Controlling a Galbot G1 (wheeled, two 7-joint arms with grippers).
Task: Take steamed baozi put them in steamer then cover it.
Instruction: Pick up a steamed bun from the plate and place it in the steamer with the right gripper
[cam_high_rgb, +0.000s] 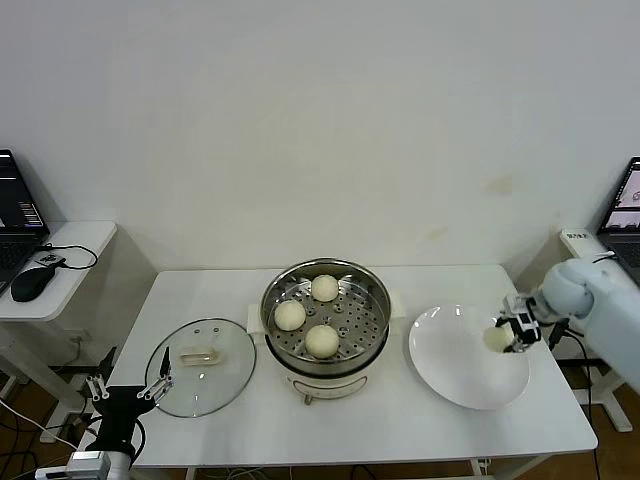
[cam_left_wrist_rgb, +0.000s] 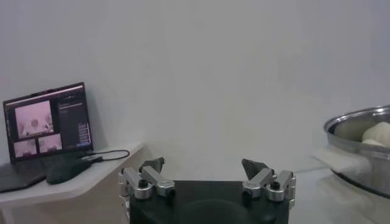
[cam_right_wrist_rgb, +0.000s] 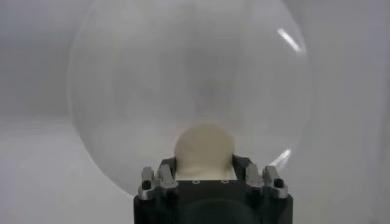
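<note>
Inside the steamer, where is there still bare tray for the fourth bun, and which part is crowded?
In the steamer, three baozi fill the tray's back, left and front. The bare patch is on its right side, toward the white plate, where the right pincer is shut on the last baozi.

A plain off-white wall (cam_high_rgb: 320, 120) fills the background behind a white rectangular worktop (cam_high_rgb: 200, 290). To the left stands a smaller white side table (cam_high_rgb: 60, 275) carrying an open laptop (cam_high_rgb: 15, 215) with a lit screen, a black mouse (cam_high_rgb: 32, 283) and a black cable. At the far right edge another open laptop (cam_high_rgb: 625, 215) shows, and brownish floor (cam_high_rgb: 25, 400) is visible beneath the side table.
</note>
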